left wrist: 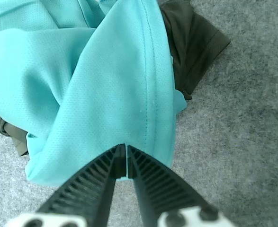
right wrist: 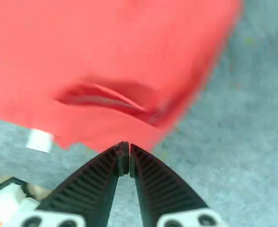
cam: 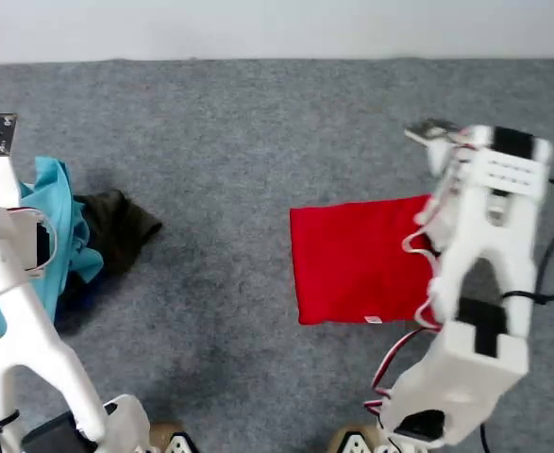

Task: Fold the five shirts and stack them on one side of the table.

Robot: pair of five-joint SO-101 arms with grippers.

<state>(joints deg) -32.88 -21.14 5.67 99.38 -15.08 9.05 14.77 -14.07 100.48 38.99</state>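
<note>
A red shirt [cam: 357, 264] lies folded flat right of the table's middle; the right arm hides its right edge. My right gripper [right wrist: 124, 151] is shut, its tips pinching the edge of the red shirt [right wrist: 105, 56] near a white tag [right wrist: 39, 140]. A crumpled teal shirt [cam: 59, 217] sits at the left on a dark olive shirt [cam: 118, 229]. My left gripper [left wrist: 122, 158] is shut above the teal shirt [left wrist: 91, 80], with the dark olive shirt [left wrist: 191, 52] behind it.
A bit of dark blue cloth [cam: 74, 294] peeks from under the teal pile. Grey carpet [cam: 220, 142] covers the table between the pile and the red shirt. Both arm bases stand at the near edge.
</note>
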